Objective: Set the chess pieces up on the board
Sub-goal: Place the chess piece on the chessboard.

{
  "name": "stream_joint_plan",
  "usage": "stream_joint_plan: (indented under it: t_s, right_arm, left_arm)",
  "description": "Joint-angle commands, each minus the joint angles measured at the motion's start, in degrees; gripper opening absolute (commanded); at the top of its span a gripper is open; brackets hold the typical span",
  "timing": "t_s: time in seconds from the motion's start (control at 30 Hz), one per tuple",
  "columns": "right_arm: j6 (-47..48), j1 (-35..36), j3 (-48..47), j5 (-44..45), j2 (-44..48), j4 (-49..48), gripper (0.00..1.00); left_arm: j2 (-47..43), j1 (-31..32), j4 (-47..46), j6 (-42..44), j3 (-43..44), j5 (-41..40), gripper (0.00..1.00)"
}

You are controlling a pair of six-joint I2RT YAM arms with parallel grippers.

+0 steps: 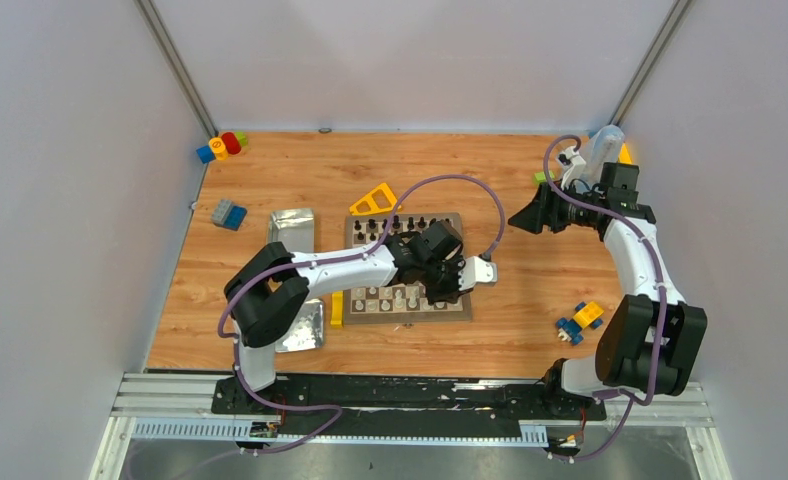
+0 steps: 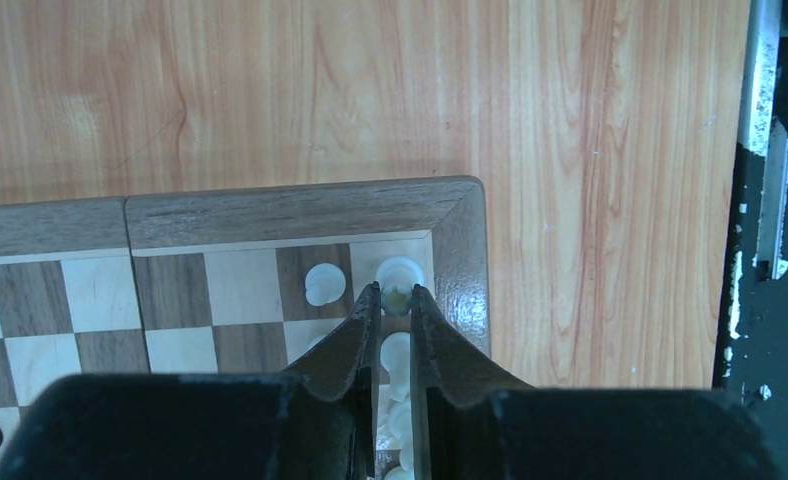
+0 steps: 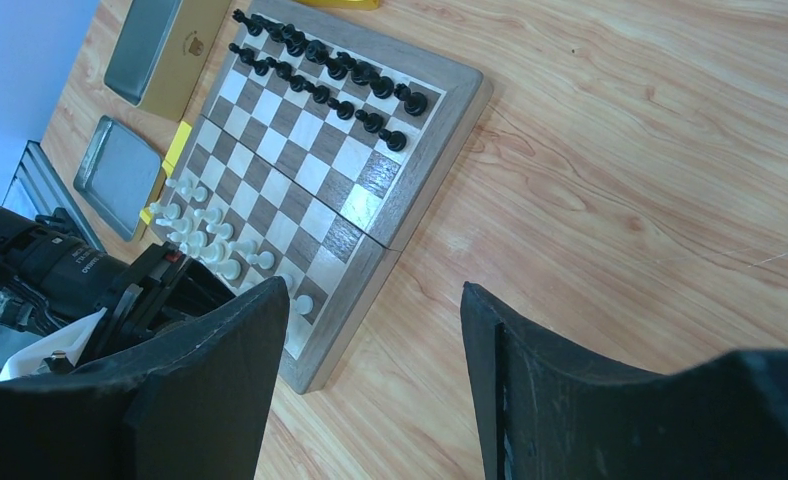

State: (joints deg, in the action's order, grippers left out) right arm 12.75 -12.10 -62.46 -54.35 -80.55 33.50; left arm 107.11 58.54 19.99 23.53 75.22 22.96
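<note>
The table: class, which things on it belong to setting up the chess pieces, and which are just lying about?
Job: board, black pieces, white pieces.
Lying about: metal tins, yellow triangle block, blue-grey block, toy car, coloured corner blocks.

left arm (image 1: 320, 268) is stretched out low toward its right with the wrist tipped down. left gripper (image 2: 393, 292) is pinched nearly closed on what looks like a white chess piece (image 2: 400, 272). right arm (image 1: 638, 262) is folded up tall on its own side, right gripper (image 3: 370, 300) spread wide and empty.
</note>
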Motion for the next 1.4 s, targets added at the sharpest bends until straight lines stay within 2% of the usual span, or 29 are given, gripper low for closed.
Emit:
stream_joint_plan:
  t_s: [0.0, 1.17, 1.37]
  right_arm:
    - [0.4, -0.2, -2.3, -2.3, 0.1, -0.7, 0.65]
    - [0.9, -0.2, -2.5, -3.0, 0.2, -0.2, 0.65]
    - [0.9, -0.2, -2.6, -3.1, 0.1, -0.2, 0.65]
  left_arm:
    - [0.6, 0.5, -1.8, 1.6, 2.2, -1.3, 0.17]
    - [2.4, 1.0, 0.4, 2.8, 3.1, -1.4, 0.23]
    - [2.2, 1.0, 0.6, 2.8, 3.3, -2.2, 0.29]
